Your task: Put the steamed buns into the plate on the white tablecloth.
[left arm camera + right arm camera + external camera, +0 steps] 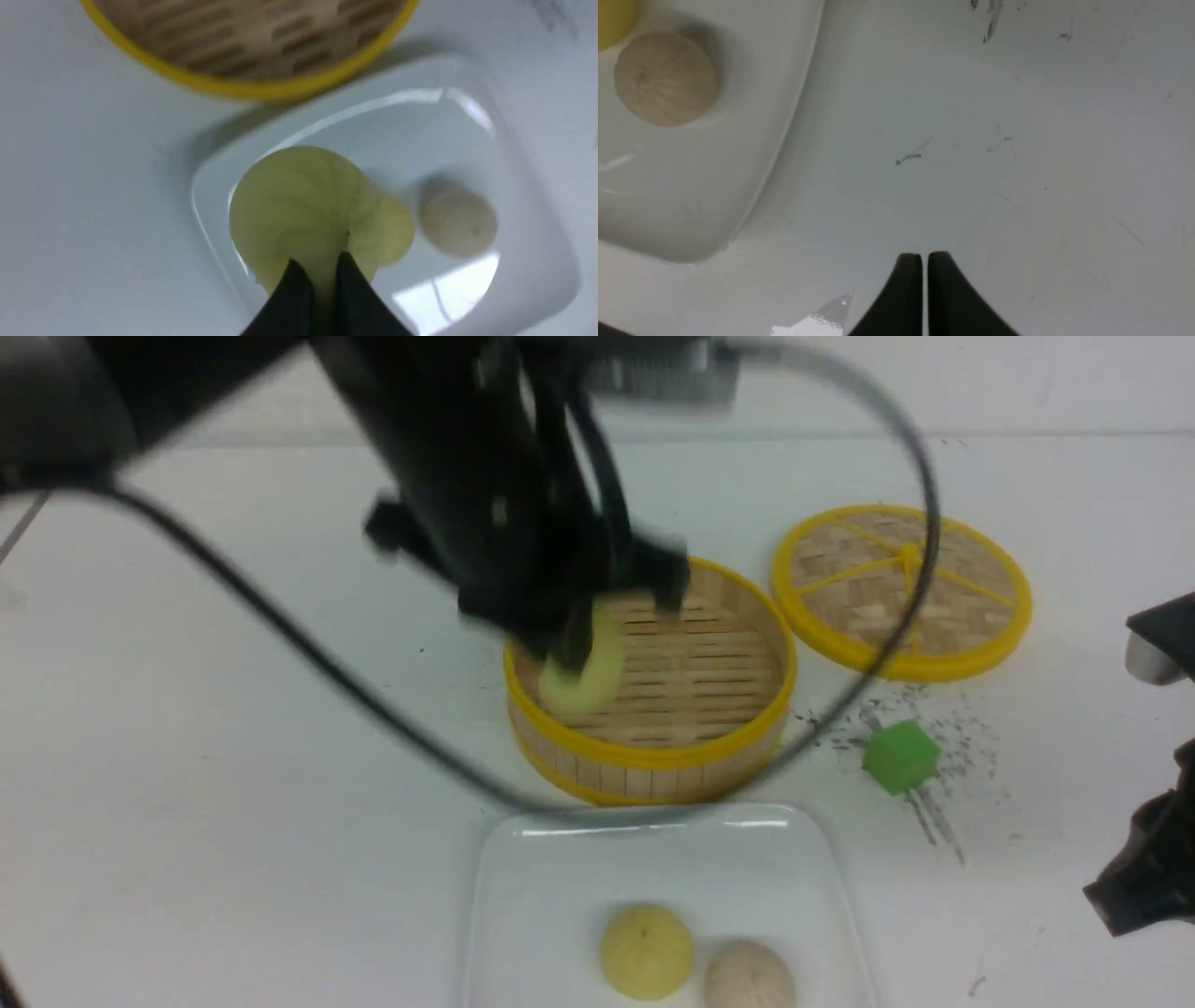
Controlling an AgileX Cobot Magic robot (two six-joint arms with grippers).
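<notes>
My left gripper [320,263] is shut on a pale yellow-green steamed bun [299,205], pinching its edge. In the front view this bun [583,665] hangs blurred in front of the steamer's left side, under the dark left arm. The white plate [523,905] lies on the white tablecloth [205,784] just in front of the steamer. On it lie a second yellow-green bun [646,952] and a beige bun [750,978]. My right gripper [923,257] is shut and empty, over bare tablecloth right of the plate [714,196], with the beige bun [665,79] off to its side.
The round bamboo steamer [653,763] with a yellow rim shows a bare slatted floor. Its woven lid [901,588] lies flat at the back right. A green cube [899,756] sits among dark scuff marks right of the steamer. A black cable [308,649] loops over the steamer.
</notes>
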